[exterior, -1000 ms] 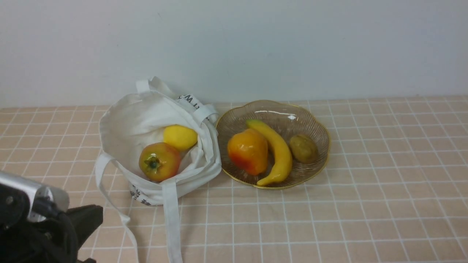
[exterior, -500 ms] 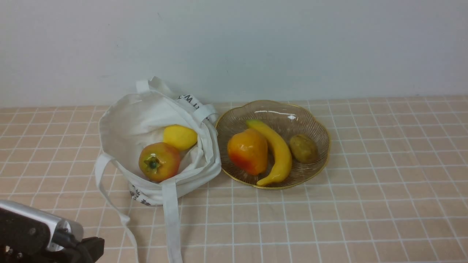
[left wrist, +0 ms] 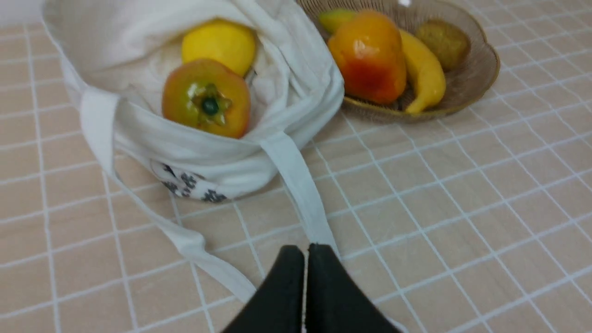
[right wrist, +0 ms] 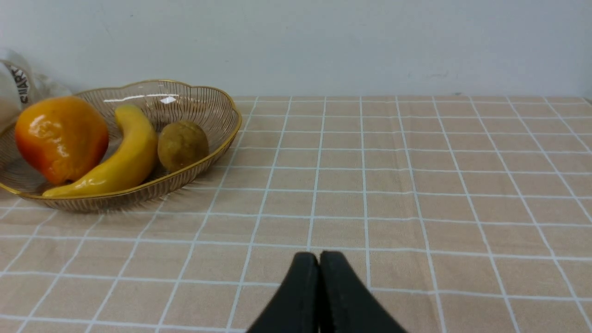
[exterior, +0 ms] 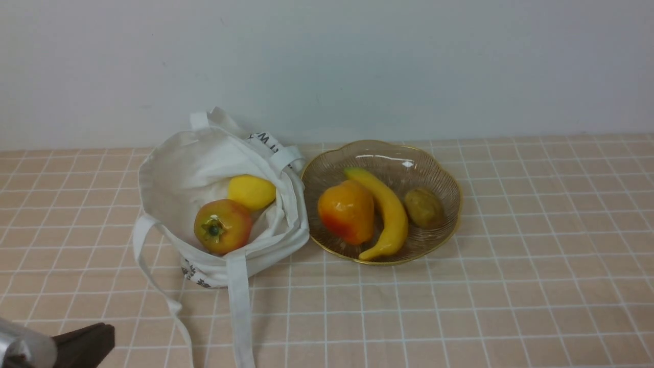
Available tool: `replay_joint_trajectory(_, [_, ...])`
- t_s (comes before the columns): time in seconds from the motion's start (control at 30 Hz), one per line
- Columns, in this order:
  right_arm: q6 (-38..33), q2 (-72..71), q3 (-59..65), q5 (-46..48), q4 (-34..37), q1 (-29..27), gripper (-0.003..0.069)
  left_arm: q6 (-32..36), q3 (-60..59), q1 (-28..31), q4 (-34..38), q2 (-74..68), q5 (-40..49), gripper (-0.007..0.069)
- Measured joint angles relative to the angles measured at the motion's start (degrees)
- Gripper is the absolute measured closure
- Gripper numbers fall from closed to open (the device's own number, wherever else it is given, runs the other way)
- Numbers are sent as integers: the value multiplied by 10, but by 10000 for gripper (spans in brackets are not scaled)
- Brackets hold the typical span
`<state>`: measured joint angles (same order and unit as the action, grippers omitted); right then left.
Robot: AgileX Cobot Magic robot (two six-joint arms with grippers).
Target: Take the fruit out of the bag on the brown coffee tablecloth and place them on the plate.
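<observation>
The white bag [exterior: 179, 168] lies open on the tan grid tablecloth [exterior: 460, 306]. Inside it are a red-orange fruit with green calyx [exterior: 222, 226] and a yellow lemon [exterior: 251, 191]; both also show in the left wrist view, the fruit [left wrist: 206, 98] and the lemon [left wrist: 218, 44]. The glass plate [exterior: 439, 168] holds a banana [exterior: 386, 209], an orange-red pear-shaped fruit [exterior: 346, 210] and a brown kiwi-like fruit [exterior: 424, 207]. My left gripper [left wrist: 305, 252] is shut and empty, high over the cloth at the front left, near the bag's strap [left wrist: 296, 185]. My right gripper [right wrist: 319, 256] is shut and empty, over the cloth right of the plate [right wrist: 217, 106].
A plain white wall [exterior: 357, 66] stands right behind the bag and plate. The bag's long straps [exterior: 239, 312] trail over the cloth toward the front. The cloth stretches to the right of the plate.
My left arm has drawn back and down toward the front left corner of the front view, so less of it shows. The fruits, bag and plate have not moved.
</observation>
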<state>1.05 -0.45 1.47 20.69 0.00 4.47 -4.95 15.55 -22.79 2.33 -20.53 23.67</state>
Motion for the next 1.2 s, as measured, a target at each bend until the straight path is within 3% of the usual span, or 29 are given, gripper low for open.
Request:
replay_joint_trajectory(0.2, [0,0,0,0,0,0,673,0,-84,134,-13,156,-1,632])
replay_joint_trajectory(0.37, [0,0,0,0,0,0,673,0,-144,201,-14,211,0,632])
replay_joint_trajectory(1.2, [0,0,0,1,0,0,673,0,-168,181,-14,211,-5,632])
